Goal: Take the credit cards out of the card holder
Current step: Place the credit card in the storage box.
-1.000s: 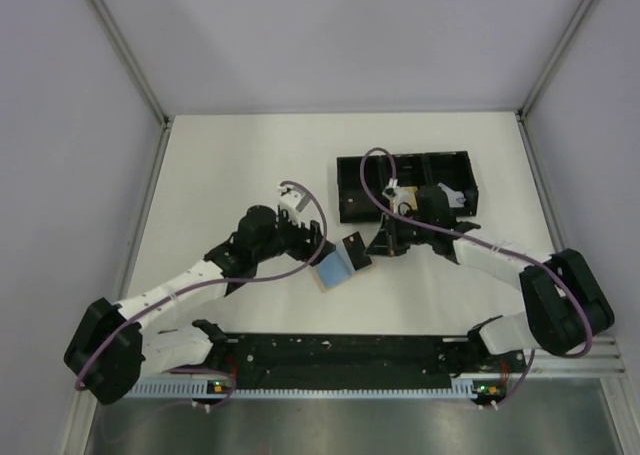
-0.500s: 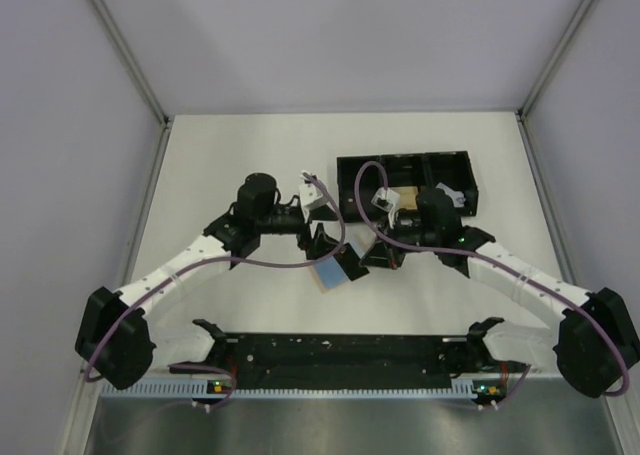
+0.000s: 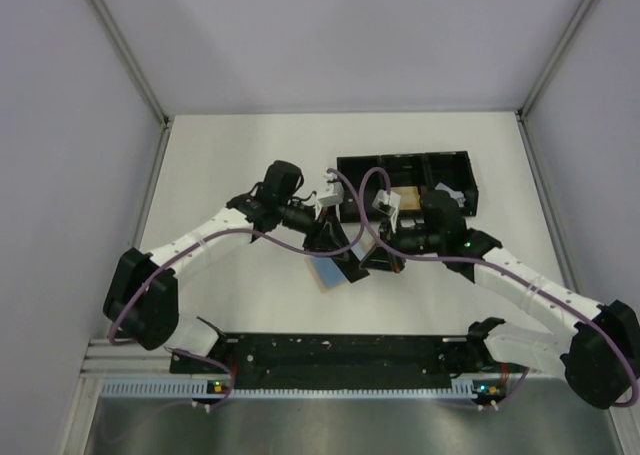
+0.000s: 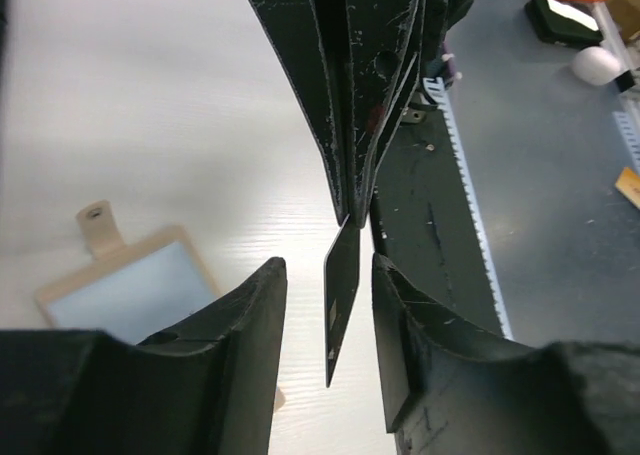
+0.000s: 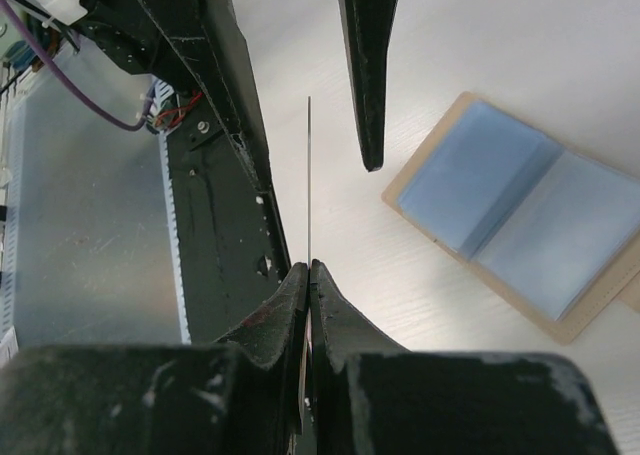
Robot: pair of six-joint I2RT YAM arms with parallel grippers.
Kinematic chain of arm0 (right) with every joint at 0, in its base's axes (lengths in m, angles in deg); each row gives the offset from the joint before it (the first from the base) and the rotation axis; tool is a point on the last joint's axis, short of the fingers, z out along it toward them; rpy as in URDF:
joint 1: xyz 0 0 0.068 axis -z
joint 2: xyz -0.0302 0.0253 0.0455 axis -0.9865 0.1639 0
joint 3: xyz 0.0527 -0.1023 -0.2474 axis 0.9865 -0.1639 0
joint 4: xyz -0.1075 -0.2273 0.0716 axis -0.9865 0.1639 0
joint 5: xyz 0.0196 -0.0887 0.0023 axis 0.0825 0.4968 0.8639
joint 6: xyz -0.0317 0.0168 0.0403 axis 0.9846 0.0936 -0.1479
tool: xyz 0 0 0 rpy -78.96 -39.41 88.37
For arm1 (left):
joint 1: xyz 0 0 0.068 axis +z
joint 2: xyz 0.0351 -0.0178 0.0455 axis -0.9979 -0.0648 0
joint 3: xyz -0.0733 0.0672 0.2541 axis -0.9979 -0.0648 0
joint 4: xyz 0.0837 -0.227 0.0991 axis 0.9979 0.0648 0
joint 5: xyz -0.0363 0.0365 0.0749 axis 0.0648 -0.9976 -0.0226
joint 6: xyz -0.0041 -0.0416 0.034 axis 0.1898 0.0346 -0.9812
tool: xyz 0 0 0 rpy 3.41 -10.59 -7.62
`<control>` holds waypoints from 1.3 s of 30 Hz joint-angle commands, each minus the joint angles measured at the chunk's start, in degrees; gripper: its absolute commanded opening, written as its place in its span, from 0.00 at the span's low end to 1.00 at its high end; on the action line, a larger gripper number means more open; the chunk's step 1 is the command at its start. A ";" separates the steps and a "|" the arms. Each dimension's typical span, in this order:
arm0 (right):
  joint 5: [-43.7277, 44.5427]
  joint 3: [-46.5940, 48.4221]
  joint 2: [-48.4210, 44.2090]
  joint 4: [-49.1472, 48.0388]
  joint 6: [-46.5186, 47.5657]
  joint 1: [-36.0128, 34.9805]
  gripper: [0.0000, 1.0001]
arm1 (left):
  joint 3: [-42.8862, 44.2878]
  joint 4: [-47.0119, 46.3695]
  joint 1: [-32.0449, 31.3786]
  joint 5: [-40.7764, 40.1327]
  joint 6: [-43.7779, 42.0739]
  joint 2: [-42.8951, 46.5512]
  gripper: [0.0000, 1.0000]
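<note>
Top view: card holder (image 3: 328,273) lying open and flat on tabletop (image 3: 230,165), near black tray (image 3: 347,188).
Left wrist view: left hand (image 4: 327,263) open, fingers flanking credit card (image 4: 341,295), gap on each side.
Right wrist view: right hand (image 5: 309,267) pinched shut on that card's end; card edge-on, clear of the holder.

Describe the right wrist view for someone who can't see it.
The right gripper pinches a thin card seen edge-on, with the open left gripper straddling its far end. An open card holder lies flat on the white table.
</note>
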 commanded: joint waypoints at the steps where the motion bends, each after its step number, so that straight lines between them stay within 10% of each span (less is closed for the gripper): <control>1: -1.56 2.33 -1.35 -1.35 1.75 -0.96 0.00 | 2.58 3.07 0.12 7.24 -1.85 -0.56 0.38; 5: -1.38 2.41 -1.35 -1.26 1.75 -1.05 0.00 | 2.76 2.99 -0.32 7.08 -1.41 -0.56 0.00; 8: 1.24 2.41 -2.05 -0.83 1.49 -0.96 0.00 | 2.76 2.64 -0.23 6.20 -0.62 -0.39 0.00; 16: 26.89 3.29 -13.37 5.76 -2.28 -0.79 0.75 | -1.54 -17.89 0.65 -20.65 25.62 3.74 0.00; 21: 44.38 4.35 -24.70 11.91 -5.97 -0.79 0.98 | -3.74 -26.09 0.29 -40.37 41.55 5.59 0.00; 27: 63.81 5.84 -35.88 21.31 -9.23 -0.87 0.98 | 0.46 -26.02 -0.41 -56.36 52.10 -0.46 0.00; 39: 70.95 6.72 -42.40 27.12 -8.79 -0.87 0.99 | 19.26 -18.56 -3.84 -69.12 57.91 -21.64 0.00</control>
